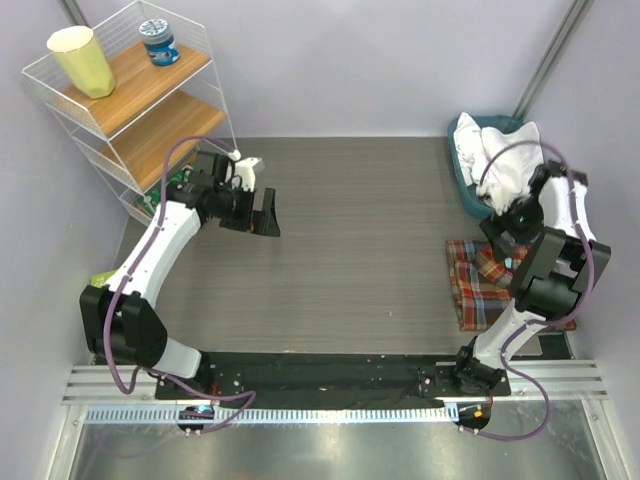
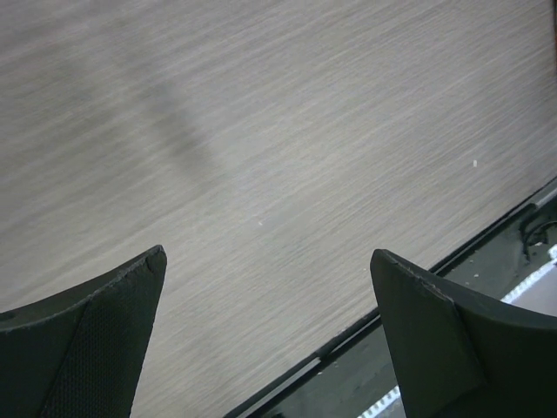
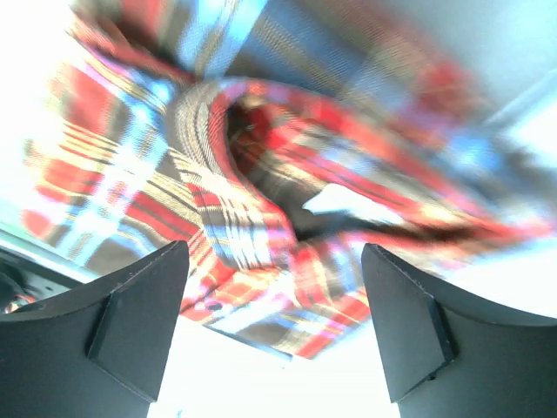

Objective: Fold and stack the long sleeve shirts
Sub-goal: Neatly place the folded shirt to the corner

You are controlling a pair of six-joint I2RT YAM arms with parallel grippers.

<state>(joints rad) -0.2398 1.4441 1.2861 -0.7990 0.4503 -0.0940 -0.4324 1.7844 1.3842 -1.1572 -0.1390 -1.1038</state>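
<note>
The plaid flannel shirt (image 1: 478, 280) lies folded on the table at the right, partly hidden under my right arm. The right wrist view shows its collar and red plaid cloth (image 3: 261, 192) below my open right gripper (image 3: 274, 322), which is empty and held above it. In the top view my right gripper (image 1: 497, 232) is over the shirt's far edge. The plain white shirt (image 1: 505, 160) is bunched in the teal basket (image 1: 462, 185) at the back right. My left gripper (image 1: 263, 213) is open and empty above bare table at the left, as the left wrist view (image 2: 265, 331) shows.
A white wire shelf (image 1: 150, 110) with wooden boards stands at the back left, holding a yellow cup (image 1: 82, 60) and a blue jar (image 1: 159, 41). A black strip and metal rail (image 1: 330, 375) run along the near table edge.
</note>
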